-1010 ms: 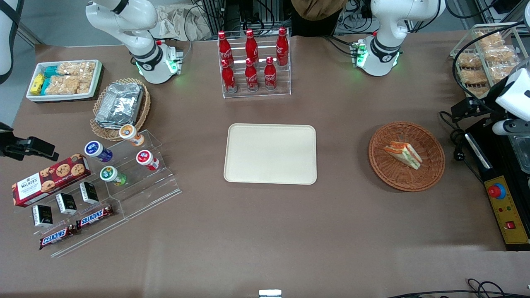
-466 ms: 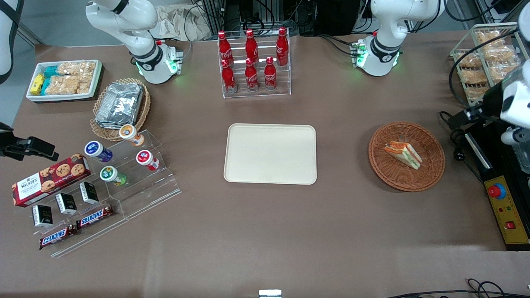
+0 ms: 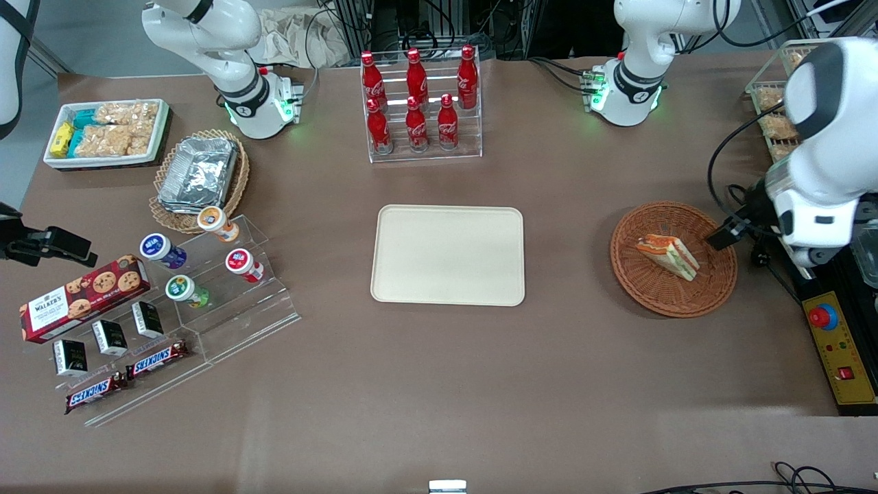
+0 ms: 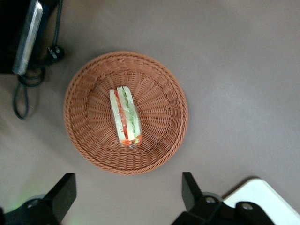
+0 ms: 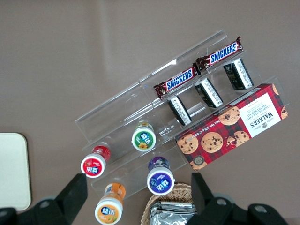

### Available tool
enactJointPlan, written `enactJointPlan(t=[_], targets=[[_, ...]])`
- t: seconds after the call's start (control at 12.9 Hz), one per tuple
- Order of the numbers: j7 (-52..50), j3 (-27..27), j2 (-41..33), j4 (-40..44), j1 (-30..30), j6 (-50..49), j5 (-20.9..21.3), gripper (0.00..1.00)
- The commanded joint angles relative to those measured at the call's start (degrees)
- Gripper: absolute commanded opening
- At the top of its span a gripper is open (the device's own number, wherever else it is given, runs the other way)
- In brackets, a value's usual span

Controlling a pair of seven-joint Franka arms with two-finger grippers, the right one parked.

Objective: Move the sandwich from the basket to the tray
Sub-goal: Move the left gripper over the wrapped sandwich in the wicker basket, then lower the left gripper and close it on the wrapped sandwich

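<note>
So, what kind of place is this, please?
Probably a robotics lab staged as a snack counter: cola bottles on a clear rack, Snickers bars, an emergency-stop box. The open gripper hovers above the basket holding the sandwich.

You had the sandwich [image 3: 667, 256] [image 4: 125, 116], a triangular wedge of white bread with orange-red and green filling, lying in the middle of the round reddish-brown wicker basket [image 3: 713, 288] [image 4: 164, 140]. The flat cream tray [image 3: 447, 254] [image 4: 267, 194] sat bare, well apart from that basket, toward the parked arm's end.
</note>
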Motion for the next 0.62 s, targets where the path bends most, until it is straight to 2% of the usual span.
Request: enactJointPlan(t=[0.0,0.54], targets=[[-9.6,-1.1,-4.4,-14.6,0.0,14.1,0.9,1.00],[-15.4,-0.7,0.3,-25.1,0.5,31.9,0.9,1.00]])
